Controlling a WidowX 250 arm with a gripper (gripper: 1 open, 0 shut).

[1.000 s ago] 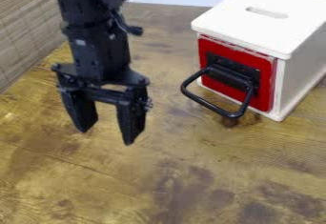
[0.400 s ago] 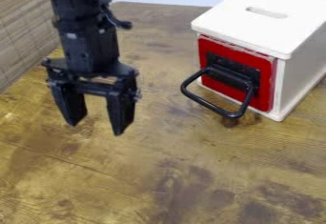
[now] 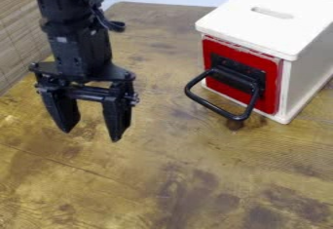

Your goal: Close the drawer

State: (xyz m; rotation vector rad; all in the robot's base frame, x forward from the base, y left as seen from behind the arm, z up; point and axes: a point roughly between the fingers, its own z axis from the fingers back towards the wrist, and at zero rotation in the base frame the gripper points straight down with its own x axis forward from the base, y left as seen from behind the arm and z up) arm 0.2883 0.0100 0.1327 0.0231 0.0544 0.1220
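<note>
The gripper (image 3: 86,119) hangs over the left part of the desk (image 3: 196,189), its two black fingers (image 3: 116,118) pointing down and spread wide apart, released and holding nothing. The fingers are flat, tapered blades below a boxy black body with cables running up the arm. Their tips sit just above or on the wood; which one cannot be told.

The desk is worn brown wood with dark stains and visible grain. Open bare surface lies all around the gripper and between it and the cabinet.

To the right, well apart from the gripper, stands the white cabinet (image 3: 306,62), box-shaped with a slot in its smooth top. The drawer (image 3: 228,73) sits in its left-facing side, red-fronted, and juts slightly out from the white frame. Its black handle (image 3: 215,102), a large rounded rectangular loop, droops toward the desk on the near left.
</note>
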